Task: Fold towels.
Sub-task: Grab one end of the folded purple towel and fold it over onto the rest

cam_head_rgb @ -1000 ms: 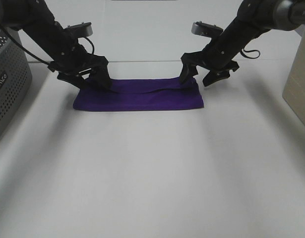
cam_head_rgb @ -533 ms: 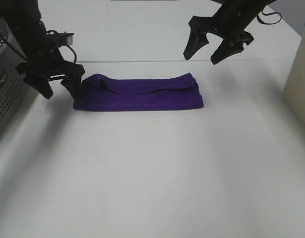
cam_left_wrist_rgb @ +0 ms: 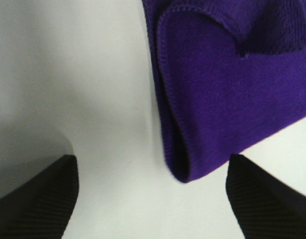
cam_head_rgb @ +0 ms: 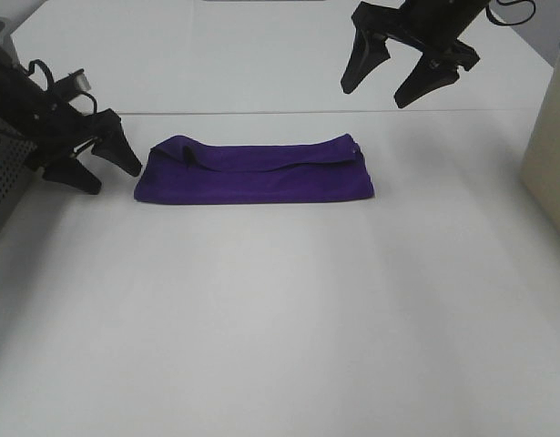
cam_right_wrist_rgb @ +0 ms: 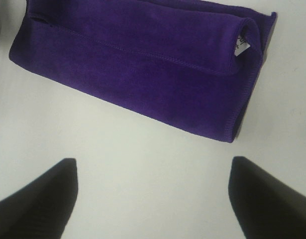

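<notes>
Towel (cam_head_rgb: 257,171): lies flat on the worktop (cam_head_rgb: 280,319), toward the far edge and slightly left of centre. It is folded into a long narrow band whose long side runs parallel to the far edge. The upper layer stops short of the far edge of the band. Its hem runs unevenly, with a raised pucker at the end nearer the left edge. A white label (cam_right_wrist_rgb: 241,44) shows inside the roll of the fold at the end nearer the right edge.

Step in hand, as judged: the lengthwise fold is laid and released, and neither gripper holds cloth. A crosswise fold, short end onto short end, appears to be what remains. That would call for taking both corners of one short end, lifting just clear, and carrying them over to the other end. The pucker may need smoothing first, or the layers could slip out of line.

Left gripper (cam_head_rgb: 117,181): low over the worktop near the left edge, just beside the short end of the towel and not touching it. Jaws stand apart and empty. The arm reaches in from beside a grey box (cam_head_rgb: 2,182).

Right gripper (cam_head_rgb: 372,96): raised well above the far edge, over the towel's other end, pointing down. Jaws stand apart and empty.
</notes>
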